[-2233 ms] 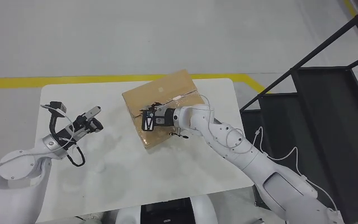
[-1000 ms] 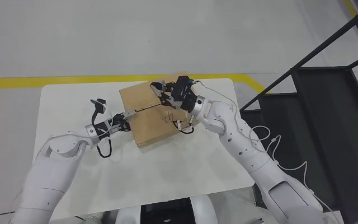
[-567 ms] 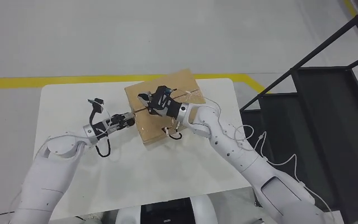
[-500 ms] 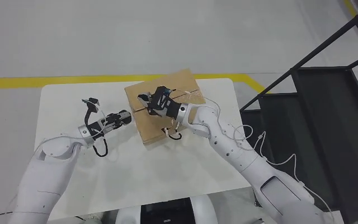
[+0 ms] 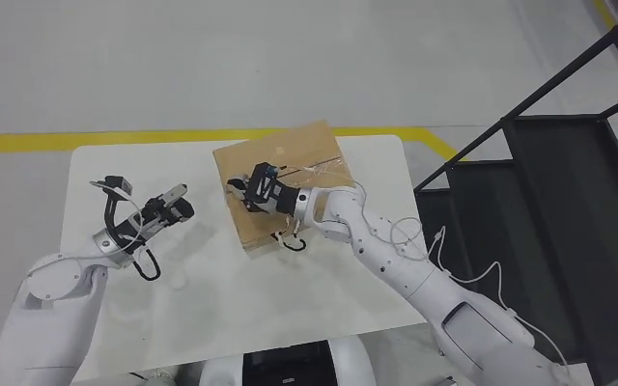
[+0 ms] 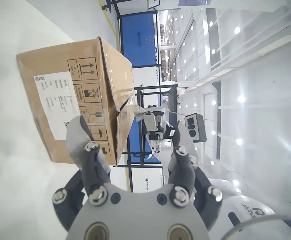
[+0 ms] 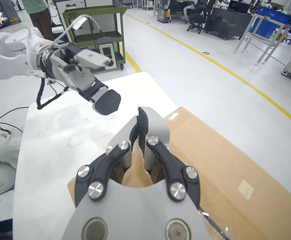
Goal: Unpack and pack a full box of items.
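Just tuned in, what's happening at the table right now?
A cardboard box sits on the table, its top flaps largely closed, so unpacking has barely begun. The right tool is shut over the box top, near the edge facing the left arm; whether it pinches tape or a flap is unclear. The left tool hangs open above the table beside the box, touching nothing.

Pale grey floor [image 5: 290, 58] all around the white table [image 5: 290, 289], with a yellow line [image 5: 116, 141] running across at twelve o'clock and black metal stairs [image 5: 550, 183] at three. Farther off there's an olive-green cart [image 7: 95, 11], dark office chairs [image 7: 196, 22], blue wall panels [image 6: 136, 41], and bright ceiling lights [image 6: 241, 98].
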{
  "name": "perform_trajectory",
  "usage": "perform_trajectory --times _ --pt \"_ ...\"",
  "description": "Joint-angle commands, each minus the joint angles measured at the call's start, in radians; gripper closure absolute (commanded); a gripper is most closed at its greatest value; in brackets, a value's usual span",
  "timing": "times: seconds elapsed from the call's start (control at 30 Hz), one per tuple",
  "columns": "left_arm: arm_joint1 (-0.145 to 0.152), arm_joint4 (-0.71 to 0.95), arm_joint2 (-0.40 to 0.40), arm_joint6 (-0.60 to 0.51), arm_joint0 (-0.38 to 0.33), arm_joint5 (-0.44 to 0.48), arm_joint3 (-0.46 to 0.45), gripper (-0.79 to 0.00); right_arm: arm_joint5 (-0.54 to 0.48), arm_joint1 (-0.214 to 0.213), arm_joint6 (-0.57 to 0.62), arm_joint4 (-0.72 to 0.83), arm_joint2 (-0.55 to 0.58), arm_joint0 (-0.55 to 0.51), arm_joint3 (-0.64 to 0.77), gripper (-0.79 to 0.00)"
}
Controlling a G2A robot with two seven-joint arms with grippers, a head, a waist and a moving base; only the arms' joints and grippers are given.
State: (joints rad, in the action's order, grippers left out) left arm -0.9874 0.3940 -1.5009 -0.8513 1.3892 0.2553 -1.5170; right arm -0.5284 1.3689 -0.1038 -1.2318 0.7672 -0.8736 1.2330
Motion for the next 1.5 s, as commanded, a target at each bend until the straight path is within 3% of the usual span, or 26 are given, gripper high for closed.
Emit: perform_trajectory --times 0.0,0.63,0.67,0.7,0.93,1.27,1.47 --pt "0.003 0.002 -0.020 -0.003 0.016 -0.002 -0.013 -0.785 0.006 0.006 0.000 0.000 -0.009 0.007 -0.019 0.000" --pt "0.013 0.025 -0.111 -0.010 0.122 -0.019 -0.090 -0.785 0.037 0.064 -0.012 -0.009 -0.072 0.067 -0.166 0.000" --pt "0.013 0.025 -0.112 -0.009 0.123 -0.020 -0.094 -0.785 0.035 0.066 -0.006 -0.008 -0.073 0.070 -0.170 -0.212" --pt "0.013 0.026 -0.111 -0.009 0.124 -0.020 -0.097 -0.785 0.031 0.068 -0.001 -0.004 -0.073 0.072 -0.173 -0.785" --pt "0.012 0.028 -0.106 -0.010 0.128 -0.021 -0.104 -0.785 -0.023 0.066 -0.001 0.039 -0.039 0.067 -0.138 -0.785" --pt "0.008 0.033 -0.088 -0.012 0.128 -0.026 -0.104 -0.785 -0.204 0.053 -0.020 0.169 0.027 0.048 -0.081 -0.785" --pt "0.008 0.031 -0.089 -0.016 0.131 -0.034 -0.106 -0.785 -0.201 0.024 0.022 0.075 0.098 0.035 -0.070 -0.785"
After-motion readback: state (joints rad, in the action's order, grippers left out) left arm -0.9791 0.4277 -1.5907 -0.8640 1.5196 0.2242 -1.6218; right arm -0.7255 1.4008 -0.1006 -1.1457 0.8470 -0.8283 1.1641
